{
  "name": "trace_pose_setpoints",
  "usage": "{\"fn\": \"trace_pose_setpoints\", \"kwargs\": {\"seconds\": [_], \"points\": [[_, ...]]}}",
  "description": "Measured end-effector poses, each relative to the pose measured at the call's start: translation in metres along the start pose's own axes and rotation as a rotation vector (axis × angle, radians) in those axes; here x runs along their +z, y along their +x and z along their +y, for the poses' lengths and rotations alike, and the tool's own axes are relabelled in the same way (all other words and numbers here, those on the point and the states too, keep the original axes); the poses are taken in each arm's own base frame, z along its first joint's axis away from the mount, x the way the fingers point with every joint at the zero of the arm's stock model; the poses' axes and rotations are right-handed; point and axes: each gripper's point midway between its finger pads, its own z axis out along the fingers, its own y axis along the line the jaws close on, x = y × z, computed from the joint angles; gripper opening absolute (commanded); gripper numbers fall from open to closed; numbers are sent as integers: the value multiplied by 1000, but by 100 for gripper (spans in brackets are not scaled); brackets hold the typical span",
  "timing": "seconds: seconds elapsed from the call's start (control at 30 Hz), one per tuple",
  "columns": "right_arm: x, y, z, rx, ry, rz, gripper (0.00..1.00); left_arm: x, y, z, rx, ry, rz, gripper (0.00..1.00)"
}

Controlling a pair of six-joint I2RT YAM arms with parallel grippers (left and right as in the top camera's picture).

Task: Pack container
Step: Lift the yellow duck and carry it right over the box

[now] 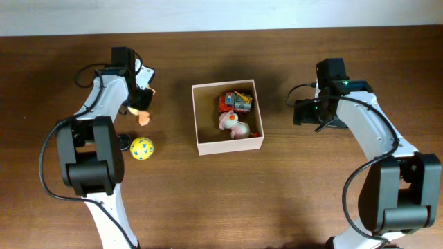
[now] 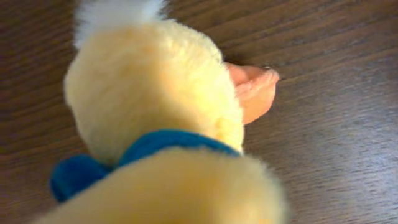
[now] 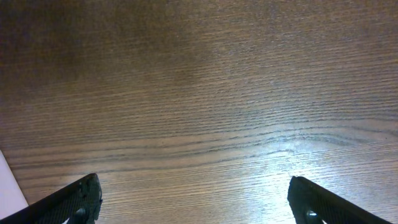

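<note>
The wood table [image 1: 277, 194] fills all three views. From overhead, the box [image 1: 232, 145] sits at centre, white walls and tan floor. The left gripper [image 1: 140, 95] is at its 9 o'clock, well apart, and the right gripper [image 1: 299, 111] is at its 3 o'clock, near but clear. Overhead shows little of the duck [image 2: 149, 93] under the left gripper: only two orange parts and a bit of yellow plush poking out. The left wrist view is filled by it: yellow plush, blue collar, white tuft, beak [image 2: 252, 93] just above the wood. No fingers show there, so I cannot tell whether the left jaws are clamped on the duck. The right wrist view shows its two fingers [image 3: 74, 202] wide apart and empty over bare wood, with a white sliver of the box [image 3: 7, 186] at 8 o'clock. Only the overhead view shows inside the box: a red-and-yellow car [image 1: 237, 102] at 12 o'clock and a pink-and-white toy [image 1: 234, 126] just below it, touching. A yellow ball [image 1: 142, 148] lies at the box's 8 o'clock, with a small black disc [image 1: 123, 142] just beside it at its 9 o'clock.
</note>
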Motion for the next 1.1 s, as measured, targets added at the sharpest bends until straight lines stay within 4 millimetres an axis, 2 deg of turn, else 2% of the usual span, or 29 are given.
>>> {"fn": "trace_pose_setpoints", "kwargs": {"seconds": [0.17, 0.33, 0.43, 0.53, 0.63, 0.73, 0.77, 0.83, 0.93, 1.0, 1.1], "points": [[0, 0, 0, 0, 0, 0, 99, -2, 4, 9, 12, -58, 28, 2], [0, 0, 0, -1, 0, 0, 99, -13, 5, 17, 4, -103, 45, 2], [0, 0, 0, -1, 0, 0, 99, -48, -12, 23, -46, -133, -20, 2], [0, 0, 0, -1, 0, 0, 99, -110, -41, 20, -104, -142, -165, 2], [0, 0, 0, 0, 0, 0, 99, -197, -65, -10, -142, -71, -356, 2], [0, 0, 0, 0, 0, 0, 99, -273, -74, -54, -152, 35, -506, 2], [0, 0, 0, 0, 0, 0, 99, -291, -74, -69, -154, 71, -539, 2], [0, 0, 0, -1, 0, 0, 99, -314, -74, -103, -144, 148, -572, 2], [0, 0, 0, -1, 0, 0, 99, -315, -71, -143, -132, 223, -543, 2], [0, 0, 0, -1, 0, 0, 99, -301, -67, -165, -150, 242, -483, 2], [0, 0, 0, -1, 0, 0, 99, -278, -61, -187, -197, 246, -407, 2]]}}
